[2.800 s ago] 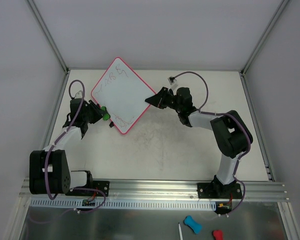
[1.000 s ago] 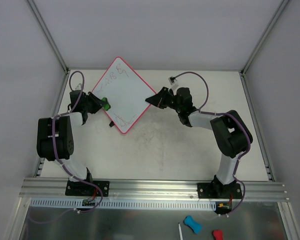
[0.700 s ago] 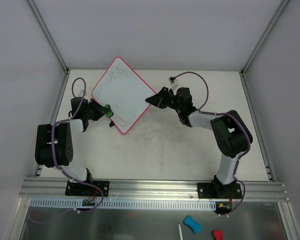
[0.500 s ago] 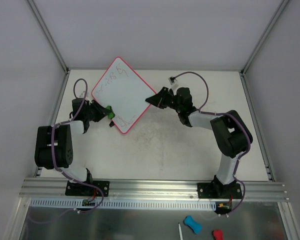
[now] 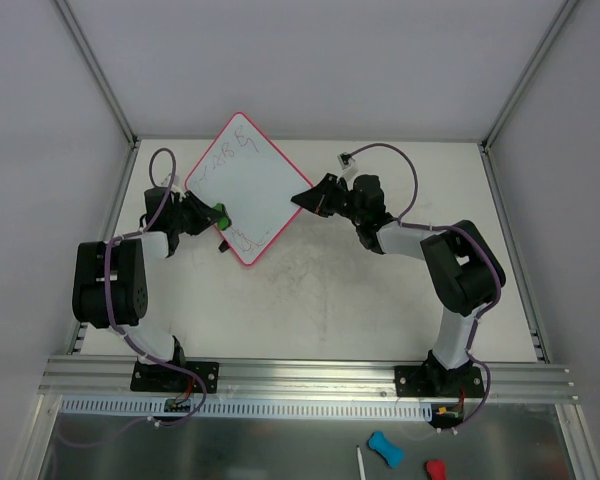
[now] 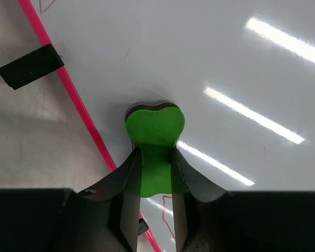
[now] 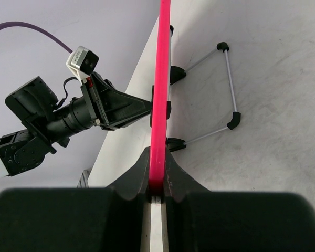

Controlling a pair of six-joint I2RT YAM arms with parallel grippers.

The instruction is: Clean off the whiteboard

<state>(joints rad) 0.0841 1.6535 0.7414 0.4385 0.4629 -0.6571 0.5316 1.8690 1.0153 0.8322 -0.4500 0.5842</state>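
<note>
The whiteboard (image 5: 242, 185) is a white square with a pink-red rim, standing on a corner like a diamond at the back left. Red scribbles remain near its top corner and bottom corner. My left gripper (image 5: 216, 216) is shut on a green eraser (image 6: 154, 126), pressing it on the board's lower left part (image 6: 226, 63). My right gripper (image 5: 302, 198) is shut on the board's right corner, clamping the pink rim (image 7: 161, 79) edge-on between its fingers.
A black clip (image 6: 30, 65) sits beside the board's rim on the table. The board's wire stand (image 7: 228, 84) with black feet shows behind it. Blue and red objects (image 5: 385, 447) lie on the metal strip in front of the arm bases.
My left gripper has swept the green eraser back and forth over the board's lower left, ending a little to the right. The right gripper and the board have stayed still.
</note>
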